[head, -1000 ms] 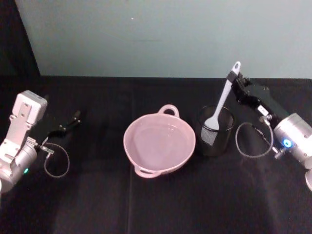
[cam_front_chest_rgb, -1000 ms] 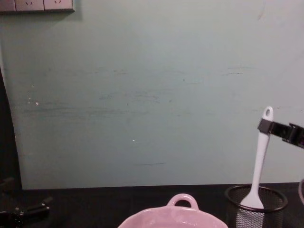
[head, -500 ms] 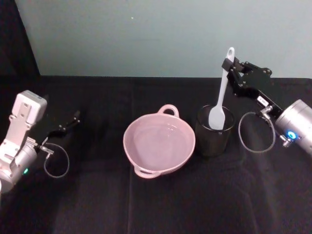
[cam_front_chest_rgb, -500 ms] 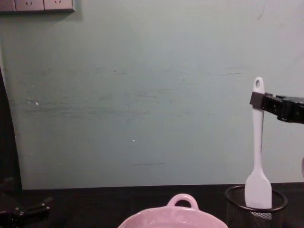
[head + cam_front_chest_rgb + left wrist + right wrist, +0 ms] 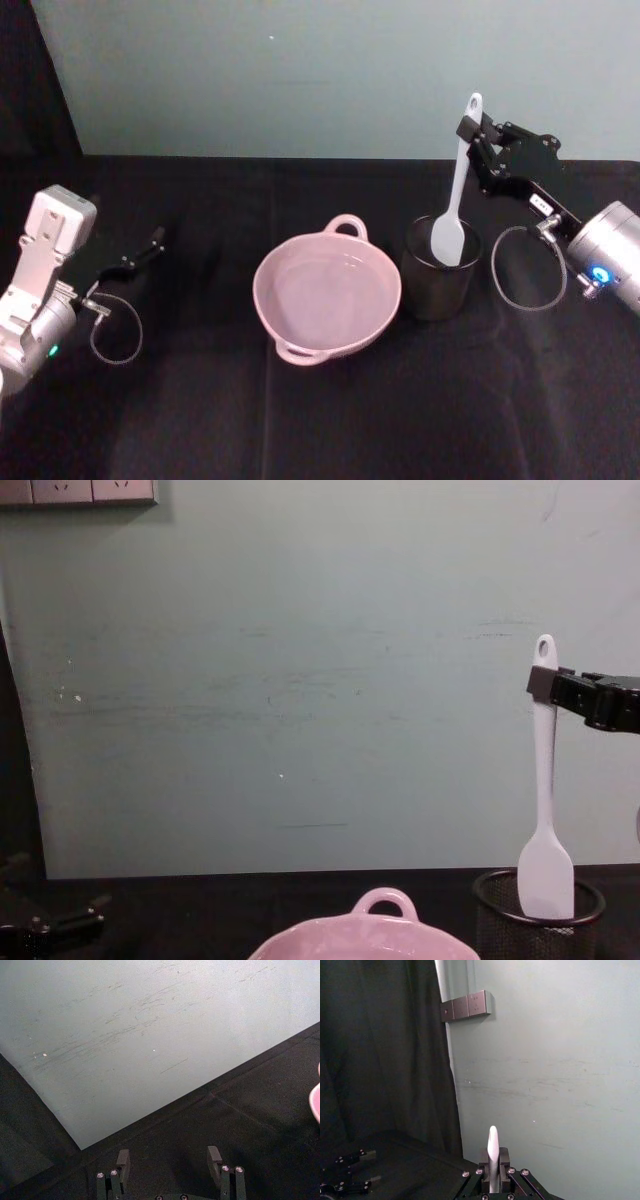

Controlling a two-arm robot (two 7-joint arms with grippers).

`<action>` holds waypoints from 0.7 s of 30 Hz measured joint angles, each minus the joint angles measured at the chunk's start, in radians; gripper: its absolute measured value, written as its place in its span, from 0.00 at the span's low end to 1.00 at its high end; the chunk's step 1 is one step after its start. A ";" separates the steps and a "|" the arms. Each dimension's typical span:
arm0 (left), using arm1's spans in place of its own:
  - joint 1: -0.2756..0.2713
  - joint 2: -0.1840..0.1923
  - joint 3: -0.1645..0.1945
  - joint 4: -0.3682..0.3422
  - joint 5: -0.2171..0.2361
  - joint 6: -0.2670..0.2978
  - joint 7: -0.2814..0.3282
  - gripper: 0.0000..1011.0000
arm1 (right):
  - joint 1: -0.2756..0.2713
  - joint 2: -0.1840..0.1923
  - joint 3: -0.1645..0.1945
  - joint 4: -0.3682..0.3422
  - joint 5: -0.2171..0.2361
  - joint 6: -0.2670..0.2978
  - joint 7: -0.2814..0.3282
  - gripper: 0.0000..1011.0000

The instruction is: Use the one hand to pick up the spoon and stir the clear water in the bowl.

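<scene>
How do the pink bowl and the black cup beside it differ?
The bowl is wide, shallow and pink, with loop handles; the cup is narrower, straight-sided, black mesh. The spoon, held by the right gripper, hangs into the cup; the bowl holds no utensil. Both stand upright on the black table.

One spoon (image 5: 459,180), one bowl (image 5: 275,290), one mesh cup (image 5: 432,295)

spoon (image 5: 458,185): white, upright, blade down, pinched just below its holed end by right tool (image 5: 468,131); blade tip in black mesh cup (image 5: 438,290) mouth | bowl (image 5: 262,284): pale pink, upright on bench (image 5: 330,420), just left of cup | clear water (image 5: 335,300): in bowl, barely visible
</scene>
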 joint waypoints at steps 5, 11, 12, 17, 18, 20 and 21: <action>0.000 0.000 0.000 0.000 0.000 0.000 0.000 1.00 | 0.000 0.000 -0.001 0.001 0.000 0.000 0.000 0.12; 0.000 0.000 0.000 0.000 0.000 0.000 0.000 1.00 | 0.001 0.001 -0.001 0.001 0.001 0.000 0.001 0.12; 0.000 0.000 0.000 0.000 0.000 0.000 0.000 1.00 | 0.001 0.001 -0.001 0.001 0.001 0.000 0.001 0.12; 0.000 0.000 0.000 0.000 0.000 0.000 0.000 1.00 | -0.001 -0.001 0.008 -0.007 -0.009 -0.001 0.001 0.12; 0.000 0.000 0.000 0.000 0.000 0.000 0.000 1.00 | 0.001 -0.002 0.011 -0.014 -0.016 0.000 0.002 0.12; 0.000 0.000 0.000 0.000 0.000 0.000 0.000 1.00 | 0.003 -0.002 0.012 -0.018 -0.019 0.001 0.002 0.12; 0.000 0.000 0.000 0.000 0.000 0.000 0.000 1.00 | 0.008 -0.003 0.014 -0.027 -0.025 0.004 0.005 0.11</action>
